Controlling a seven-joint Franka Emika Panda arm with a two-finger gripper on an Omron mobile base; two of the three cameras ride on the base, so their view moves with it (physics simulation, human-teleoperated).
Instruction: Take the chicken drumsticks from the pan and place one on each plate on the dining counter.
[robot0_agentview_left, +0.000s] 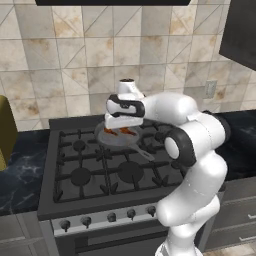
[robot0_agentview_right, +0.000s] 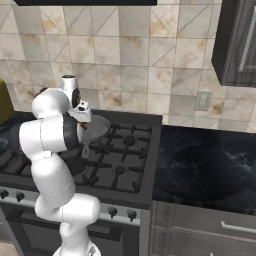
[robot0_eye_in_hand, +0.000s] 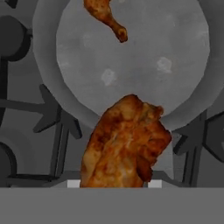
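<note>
The gripper (robot0_agentview_left: 120, 125) hangs over the pan (robot0_agentview_left: 118, 136), which sits on a rear burner of the stove (robot0_agentview_left: 100, 170). In the hand view one drumstick (robot0_eye_in_hand: 125, 142) fills the space right at the fingertips, its thick end low and close to the camera, and it appears lifted above the pan floor. The jaws look clenched on it, partly closed around the meat, though only the fingertips show, as pale patches on either side of it. The second drumstick (robot0_eye_in_hand: 106, 16) lies in the pan, well apart from the held one, thin end pointing toward the pan's middle. From the left base view, two orange-brown pieces show under the hand, just above the pan rim.

The plates and dining counter lie elsewhere, so the base probably has to drive with the meat in hand. That is where the risk sits. A drumstick is lumpy and tapered; if the grip is on the thick, rounded end, it could pivot or slip out during a swing or a jolt of the base. A low lift could also drag it against the pan rim or the stove grates and knock it loose. A drop on the stove or floor would spoil the placement.
</note>
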